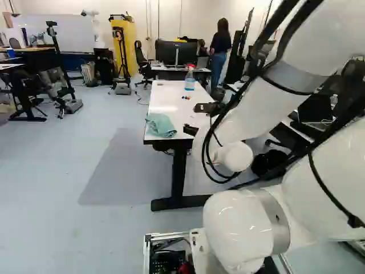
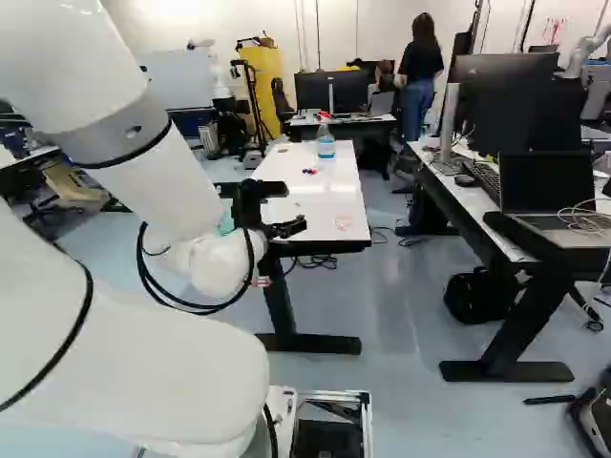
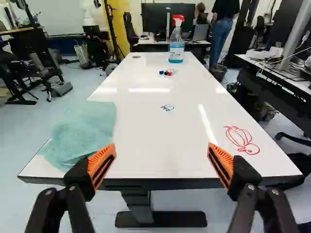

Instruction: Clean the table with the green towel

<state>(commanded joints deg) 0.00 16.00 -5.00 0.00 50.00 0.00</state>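
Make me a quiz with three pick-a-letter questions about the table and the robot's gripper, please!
1. Where is the towel?
A) On the floor
B) On the table's near end
C) On a chair

2. What colour is the bigger drawing?
A) Green
B) Black
C) Red

3. How is the gripper?
A) Open, gripping nothing
B) Shut on the towel
C) Shut on a bottle

Answers:
1 B: it lies crumpled there, short of the far end.
2 C: its loopy lines are red.
3 A: its fingers stand wide apart.

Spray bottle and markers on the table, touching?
Apart. The wrist view shows a strip of bare white tabletop between the spray bottle and the markers.
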